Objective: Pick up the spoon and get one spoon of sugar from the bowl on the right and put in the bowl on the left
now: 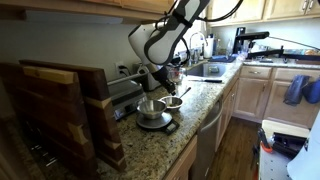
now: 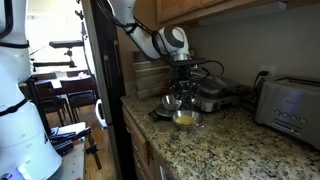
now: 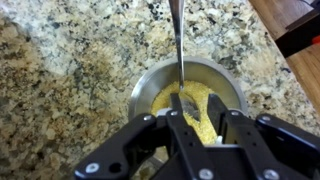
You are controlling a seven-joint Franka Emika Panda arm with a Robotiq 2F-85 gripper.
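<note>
Speckled granite counter (image 3: 60, 60) carries a steel bowl (image 3: 232, 80) of yellow sugar (image 3: 165, 100), with a second bowl (image 2: 171, 103) just beside it. The spoon (image 3: 180, 50) dips into the sugar, its thin handle crossing the far rim. Above it, the gripper (image 3: 193, 118) has narrow jaws that are partly open and still opening. The spoon should prove light, stiff and slick, best held across the handle's flat faces.

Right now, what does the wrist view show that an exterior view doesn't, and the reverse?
Wrist only: the spoon's tip, dipping into the sugar in the bowl. Exterior only: a second bowl, a toaster and the arm. Both: the yellow-filled bowl, the granite counter and the tool over the bowl.
</note>
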